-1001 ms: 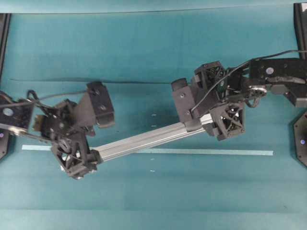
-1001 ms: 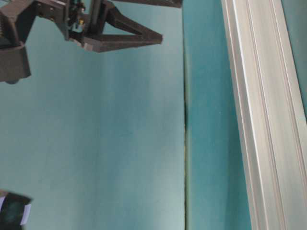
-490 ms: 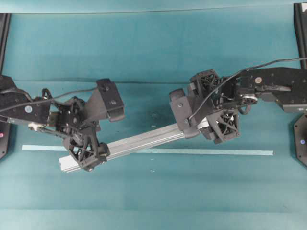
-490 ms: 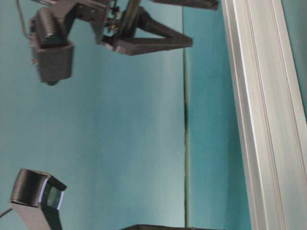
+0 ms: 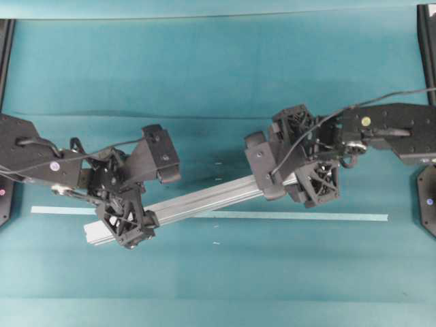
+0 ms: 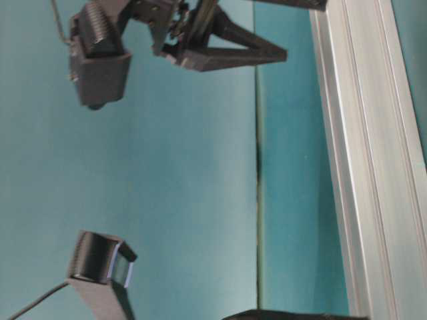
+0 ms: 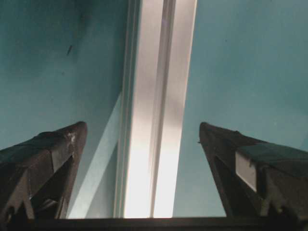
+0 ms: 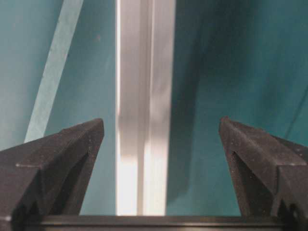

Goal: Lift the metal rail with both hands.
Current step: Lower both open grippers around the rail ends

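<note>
Overhead exterior view: the metal rail (image 5: 204,199) lies slantwise across the middle of the teal worktop (image 5: 218,68), its lower end toward the left edge and its higher end toward the right edge, crossing a thin pale tape strip (image 5: 300,216) that runs parallel to the near edge. The left gripper (image 5: 144,189) sits over the rail's left end with its fingers spread wide, one on each side of the bar; the right gripper (image 5: 291,170) does the same over the right end. Table-level exterior view: the rail (image 6: 373,167) fills the right side of the frame, and a black gripper finger (image 6: 227,53) stands apart from it, though which arm it belongs to cannot be told here. Left wrist view: the rail (image 7: 156,120) runs straight away between the two dark fingers (image 7: 43,159) of the left gripper (image 7: 142,127), which stand wide with teal worktop visible on both sides of the bar; no contact shows. Right wrist view: the rail (image 8: 142,110) lies between the wide-set fingers (image 8: 62,154) of the right gripper (image 8: 161,122), likewise clear of both, with the tape strip (image 8: 55,62) off to the left.
</note>
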Available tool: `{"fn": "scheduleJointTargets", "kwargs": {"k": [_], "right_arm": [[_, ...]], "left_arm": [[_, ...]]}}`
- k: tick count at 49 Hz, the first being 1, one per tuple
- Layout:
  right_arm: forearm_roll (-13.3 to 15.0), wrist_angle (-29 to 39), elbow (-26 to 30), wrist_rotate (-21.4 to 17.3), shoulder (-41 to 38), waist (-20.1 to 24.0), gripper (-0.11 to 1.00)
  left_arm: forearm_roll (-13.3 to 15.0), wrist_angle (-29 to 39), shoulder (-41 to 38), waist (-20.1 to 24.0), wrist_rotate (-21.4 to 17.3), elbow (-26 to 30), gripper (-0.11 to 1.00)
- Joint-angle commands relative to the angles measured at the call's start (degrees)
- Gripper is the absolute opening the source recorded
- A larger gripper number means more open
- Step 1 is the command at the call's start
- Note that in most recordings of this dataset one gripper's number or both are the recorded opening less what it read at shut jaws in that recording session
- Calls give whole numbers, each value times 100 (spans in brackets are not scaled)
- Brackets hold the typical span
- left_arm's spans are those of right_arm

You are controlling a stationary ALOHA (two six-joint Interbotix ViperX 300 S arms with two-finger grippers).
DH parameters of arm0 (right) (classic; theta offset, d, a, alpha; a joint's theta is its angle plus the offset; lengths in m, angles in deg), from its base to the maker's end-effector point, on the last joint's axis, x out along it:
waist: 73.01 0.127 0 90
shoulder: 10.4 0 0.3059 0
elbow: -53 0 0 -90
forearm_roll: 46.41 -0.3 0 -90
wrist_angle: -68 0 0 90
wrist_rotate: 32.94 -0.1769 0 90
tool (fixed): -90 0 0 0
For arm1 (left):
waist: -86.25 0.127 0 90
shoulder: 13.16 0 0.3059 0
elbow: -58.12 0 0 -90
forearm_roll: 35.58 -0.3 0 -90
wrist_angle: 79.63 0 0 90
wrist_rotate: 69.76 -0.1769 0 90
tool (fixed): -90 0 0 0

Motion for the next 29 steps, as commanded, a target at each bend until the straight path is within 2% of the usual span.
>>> {"fn": "scheduleJointTargets", "kwargs": {"k": [1, 17, 29], "right_arm": [[0, -114, -62, -9, -35, 26, 96], [0, -686, -378, -9, -211, 18, 96], [0, -844, -501, 0, -404, 18, 96]], "left_arm": [[-26, -141, -26, -9, 9, 0, 98], [-26, -642, -123, 0, 9, -352, 98], [-26, -844, -202, 0, 9, -536, 98]]}}
